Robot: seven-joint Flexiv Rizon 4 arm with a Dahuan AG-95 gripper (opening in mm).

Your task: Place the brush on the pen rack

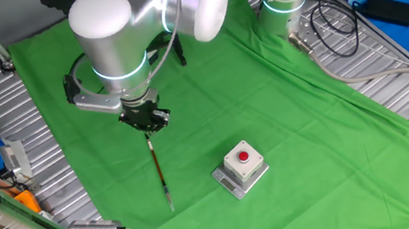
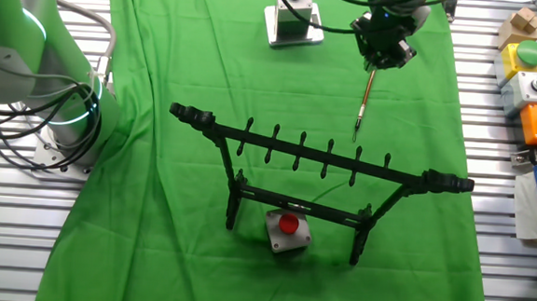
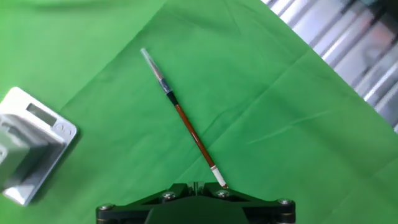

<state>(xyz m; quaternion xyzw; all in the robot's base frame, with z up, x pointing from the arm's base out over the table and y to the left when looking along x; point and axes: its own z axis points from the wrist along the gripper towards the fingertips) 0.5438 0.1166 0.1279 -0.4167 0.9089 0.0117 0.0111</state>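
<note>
Two fixed views are showing you the gripper holding the brush by its upper end above the green cloth; only one is showing the pen rack standing nearby.

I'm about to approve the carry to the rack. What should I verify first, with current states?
1. Brush hangs from the gripper: ok.
2. Jaws closed firmly on the brush end: cannot tell, hidden in every view.
3. Pen rack upright, pegs free: ok.
4. Path to the rack clear of the near button box: ok.
5. Brush off the cloth: cannot tell.
</note>
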